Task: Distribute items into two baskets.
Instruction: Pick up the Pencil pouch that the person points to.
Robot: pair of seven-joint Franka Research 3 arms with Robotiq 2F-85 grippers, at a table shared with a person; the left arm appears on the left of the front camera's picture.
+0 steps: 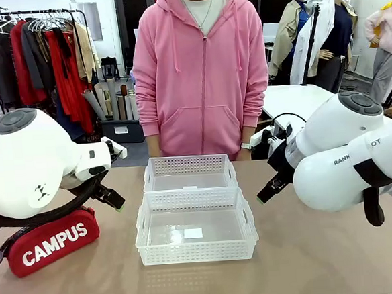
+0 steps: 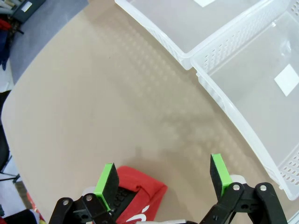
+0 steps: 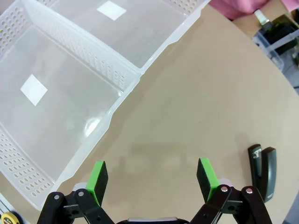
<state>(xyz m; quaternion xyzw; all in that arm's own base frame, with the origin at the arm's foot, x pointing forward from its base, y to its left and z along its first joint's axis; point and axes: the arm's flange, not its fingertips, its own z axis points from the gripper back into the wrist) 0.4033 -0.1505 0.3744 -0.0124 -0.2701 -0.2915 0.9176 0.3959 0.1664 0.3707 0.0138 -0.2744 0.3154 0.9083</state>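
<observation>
Two white lattice baskets stand end to end mid-table, the near basket (image 1: 142,228) in front of the far basket (image 1: 148,177), both with nothing in them. The red "CAMPUS" pouch (image 1: 51,241) lies at the table's left, under my left arm. My left gripper (image 2: 162,179) hovers open just above the pouch (image 2: 140,191), with the baskets' rims (image 2: 233,121) to its upper right. The black stapler (image 3: 262,170) lies on the table to the right of my open right gripper (image 3: 152,179). That gripper hangs beside a basket rim (image 3: 100,135) with nothing between its fingers.
A person in a pink hoodie (image 1: 201,72) stands at the far edge behind the baskets. Bare tan tabletop (image 1: 305,260) runs along the front and around both baskets. A yellow tape measure (image 3: 7,218) shows at the corner of the right wrist view.
</observation>
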